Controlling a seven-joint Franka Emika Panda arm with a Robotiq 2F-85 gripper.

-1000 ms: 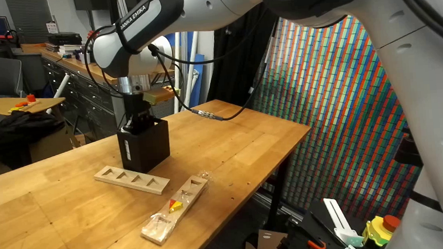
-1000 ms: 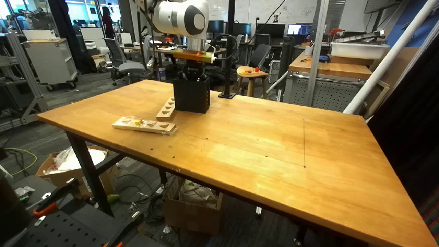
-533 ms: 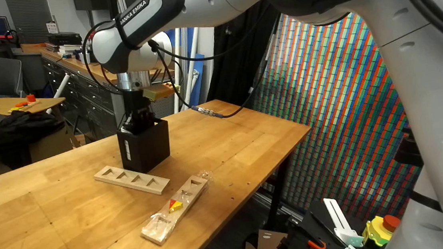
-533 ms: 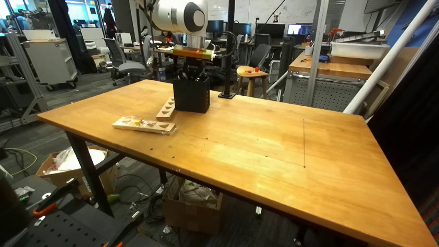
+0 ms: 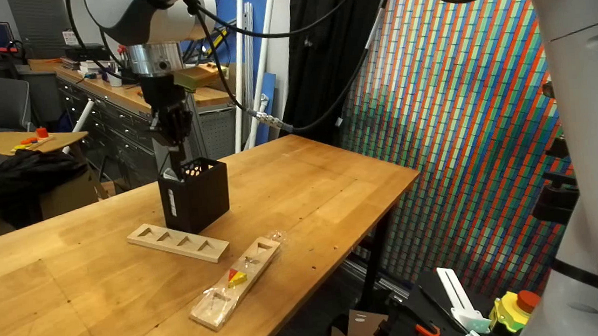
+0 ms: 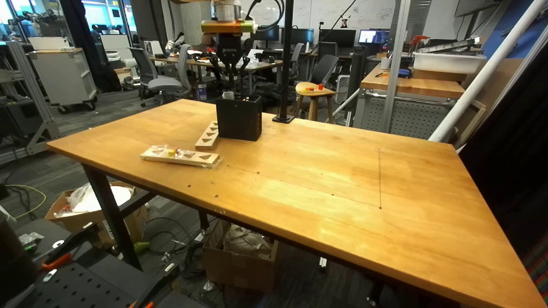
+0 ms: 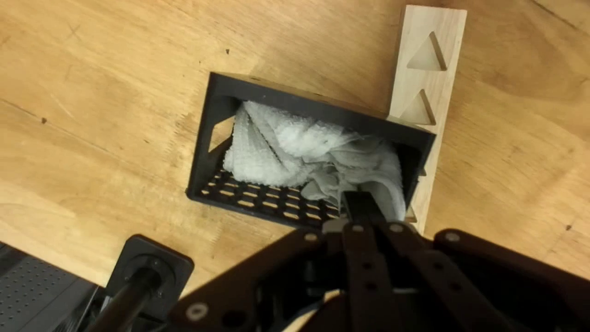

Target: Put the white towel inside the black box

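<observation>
Wrist view: white towel [image 7: 295, 143] is bunched down inside the black box [image 7: 318, 110], folds mostly along one long wall, perforations showing on the opposite side. Pincer [image 7: 363, 203] is closed, fingers together, pointing down over one end of the box, right at the towel's folds. Can't tell if any cloth is pinched between the tips or if they just touch it. In both exterior views a pale bit of towel shows at the rim, close by the fingers. Box is upright on the wooden surface [image 5: 100, 310]. Slotted block [image 5: 176, 242] lies just beside it. Plastic-wrapped block [image 5: 251, 269] sits farther out, red and yellow pieces [image 5: 236, 278] on it. Black post [image 6: 287, 64] stands at the surface edge, near the box.
</observation>
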